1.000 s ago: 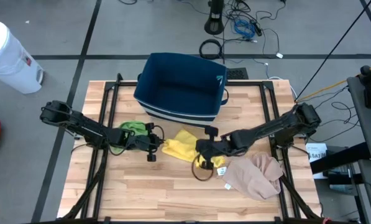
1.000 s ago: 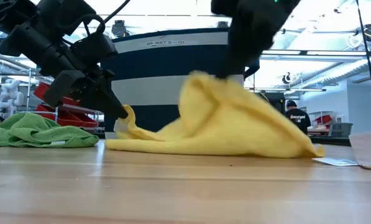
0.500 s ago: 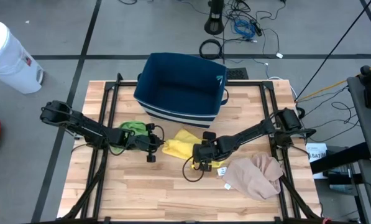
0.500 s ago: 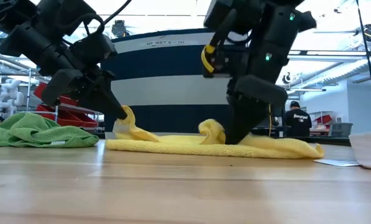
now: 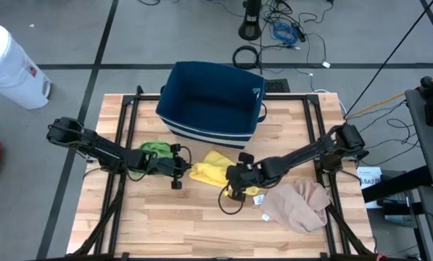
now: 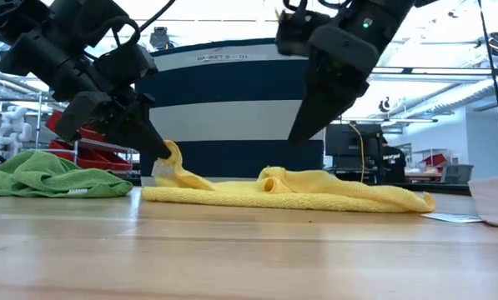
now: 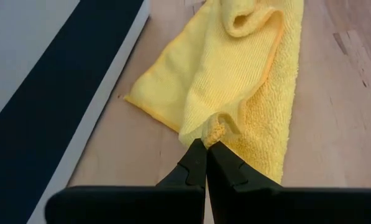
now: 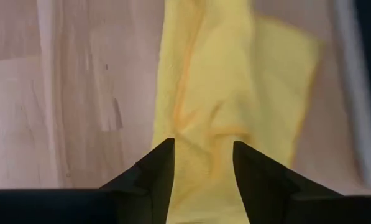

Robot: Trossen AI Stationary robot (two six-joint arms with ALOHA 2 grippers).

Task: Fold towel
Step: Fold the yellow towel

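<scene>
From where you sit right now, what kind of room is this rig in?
Likely a robotics lab or workshop: loose cables on a grey tiled floor, a person among workstations behind the table, and a white robot arm standing far off.

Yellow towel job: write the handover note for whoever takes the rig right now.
Left gripper: shut on the yellow towel's corner, nearest the green cloth.
Right gripper: fingers open, empty, raised above the towel's other end.
Towel lies on the table in front of the blue basket, flat but rumpled.
Done: no folds yet.
Left: smooth out and fold the towel.
</scene>
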